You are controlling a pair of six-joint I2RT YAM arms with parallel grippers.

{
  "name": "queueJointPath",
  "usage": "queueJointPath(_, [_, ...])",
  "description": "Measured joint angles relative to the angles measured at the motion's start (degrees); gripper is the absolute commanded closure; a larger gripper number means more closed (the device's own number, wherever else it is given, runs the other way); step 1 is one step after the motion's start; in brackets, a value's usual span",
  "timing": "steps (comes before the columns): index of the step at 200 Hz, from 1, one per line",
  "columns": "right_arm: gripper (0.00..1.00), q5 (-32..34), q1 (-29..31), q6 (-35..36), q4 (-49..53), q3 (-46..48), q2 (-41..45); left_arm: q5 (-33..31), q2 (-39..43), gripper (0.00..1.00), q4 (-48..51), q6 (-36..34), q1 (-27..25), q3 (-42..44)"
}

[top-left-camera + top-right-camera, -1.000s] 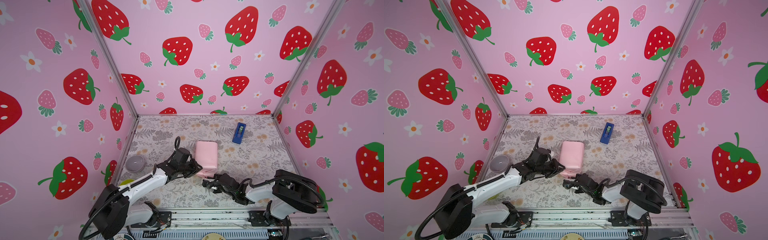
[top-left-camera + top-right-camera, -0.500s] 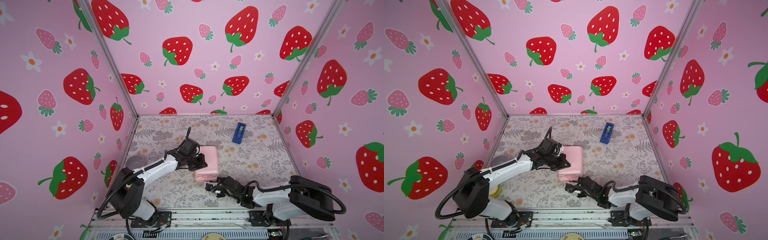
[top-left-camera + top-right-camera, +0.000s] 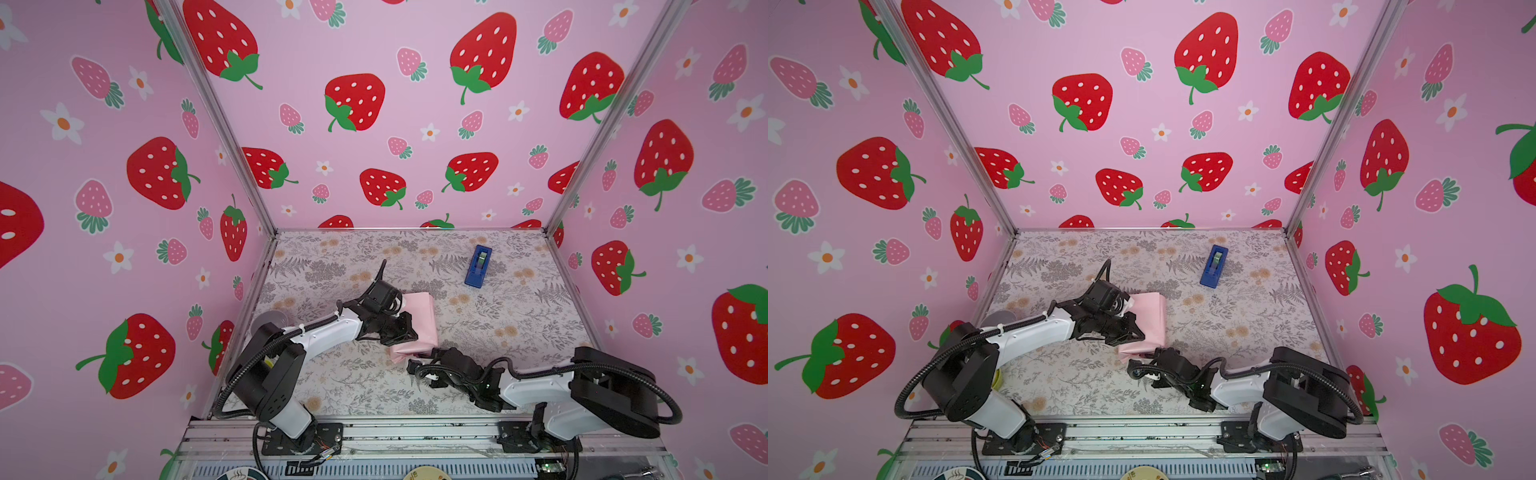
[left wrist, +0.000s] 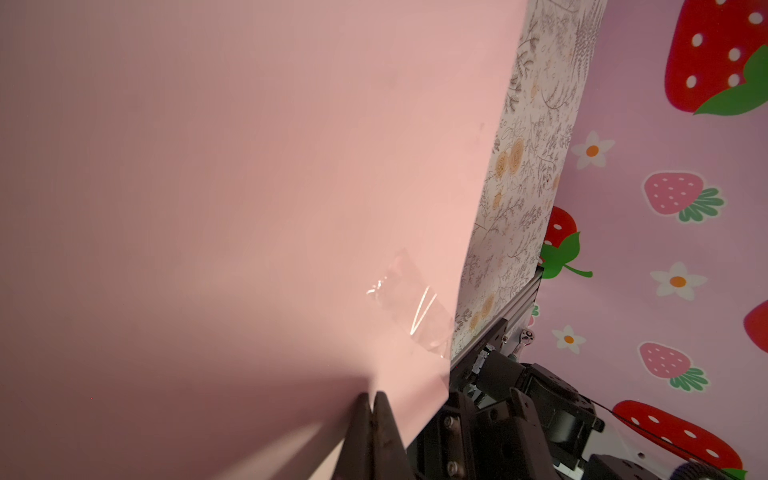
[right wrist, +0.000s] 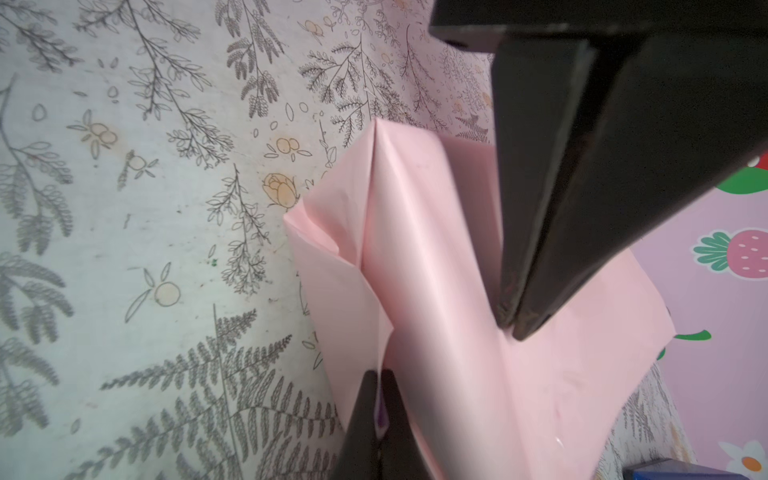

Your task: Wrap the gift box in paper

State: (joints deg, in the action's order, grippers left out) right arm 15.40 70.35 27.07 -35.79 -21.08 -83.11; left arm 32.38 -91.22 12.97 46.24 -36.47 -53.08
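Note:
The paper [image 3: 423,312] [image 3: 1153,312] lies folded into a pink bundle in the middle of the floral table, and the gift box is hidden inside it. My left gripper [image 3: 409,333] [image 3: 1135,332] [image 4: 372,395] is shut, its tips pressed on the bundle's top near the front end. Its closed fingers [image 5: 540,208] also show in the right wrist view, touching the paper [image 5: 436,270]. My right gripper [image 3: 415,366] [image 3: 1136,369] [image 5: 379,376] is shut on a folded flap at the bundle's front end, with a purple sliver between the fingers. A clear tape strip [image 4: 409,307] sticks on the paper [image 4: 249,166].
A blue tape dispenser [image 3: 478,266] [image 3: 1214,266] stands at the back right of the table. A grey round object [image 3: 270,319] [image 3: 999,318] sits by the left wall behind my left arm. Strawberry-print walls close in three sides.
My left gripper has closed and swung from the bundle's left side onto its top. The bundle's front end has shifted and flattened. My right gripper stays shut on the front flap.

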Motion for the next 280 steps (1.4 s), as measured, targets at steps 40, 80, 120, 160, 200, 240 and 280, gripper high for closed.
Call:
queueJointPath(40, [1.0,-0.5,-1.0,0.0,0.8,-1.8,-1.6,-0.1,-0.1,0.93,-1.2,0.0,0.2,0.3])
queueJointPath(80, [1.0,-0.6,-1.1,0.0,1.4,-3.1,-2.8,-0.9,0.2,0.93,-1.4,-1.0,0.2,0.3])
queueJointPath(120, [1.0,-0.7,-1.4,-0.2,1.2,-3.1,-2.7,-8.0,4.6,0.77,8.9,-7.8,0.0,-2.0])
queueJointPath(160, [1.0,-0.9,-2.2,-0.5,0.6,-2.3,-1.8,-20.3,14.2,0.43,17.9,-20.5,0.3,-7.1])
queueJointPath(200, [1.0,-1.5,-2.6,-0.5,-0.2,-1.4,-1.5,-25.3,22.4,0.31,16.3,-33.2,0.9,-5.2])
queueJointPath(240, [1.0,-2.1,-2.9,-0.4,-0.3,-1.3,-1.2,-27.6,24.8,0.23,7.3,-47.6,-3.5,6.0])
queueJointPath(280, [1.0,-2.6,-3.3,-0.4,-0.4,-1.3,-1.2,-29.3,29.3,0.14,-1.5,-64.5,-7.0,17.1])
